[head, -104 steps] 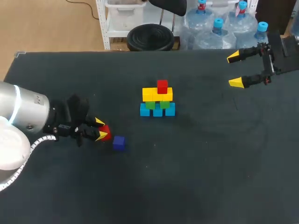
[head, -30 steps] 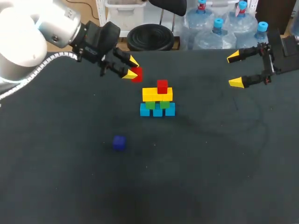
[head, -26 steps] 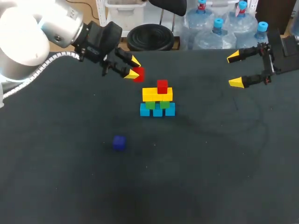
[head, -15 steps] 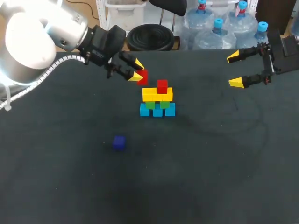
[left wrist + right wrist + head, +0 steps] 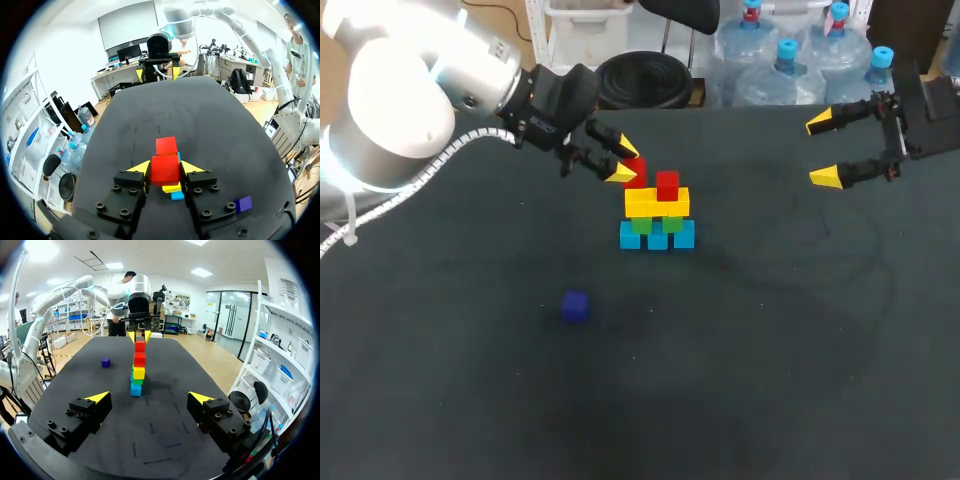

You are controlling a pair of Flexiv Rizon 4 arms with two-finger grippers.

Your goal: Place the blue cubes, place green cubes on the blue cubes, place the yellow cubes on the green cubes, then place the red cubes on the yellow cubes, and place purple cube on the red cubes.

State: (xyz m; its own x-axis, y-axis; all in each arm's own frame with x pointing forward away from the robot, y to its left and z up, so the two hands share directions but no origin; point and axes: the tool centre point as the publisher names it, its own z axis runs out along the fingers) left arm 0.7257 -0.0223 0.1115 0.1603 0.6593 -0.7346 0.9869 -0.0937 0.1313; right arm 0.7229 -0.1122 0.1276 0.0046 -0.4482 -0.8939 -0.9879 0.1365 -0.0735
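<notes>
Currently your left gripper [image 5: 626,163] grasps a red cube [image 5: 636,172] at the stack's [image 5: 657,215] ten o'clock; your right gripper [image 5: 820,150] stands released.

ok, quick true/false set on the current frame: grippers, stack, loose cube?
1. The left gripper is shut on a held red cube. True.
2. The right gripper holds the purple cube. False: the right gripper is open and empty, and the purple cube lies loose on the table, apart from the stack.
3. A second red cube sits on the yellow cubes. True.
4. The stack's bottom layer is green. False: the blue cubes are at the bottom, with the green cubes on them.
</notes>
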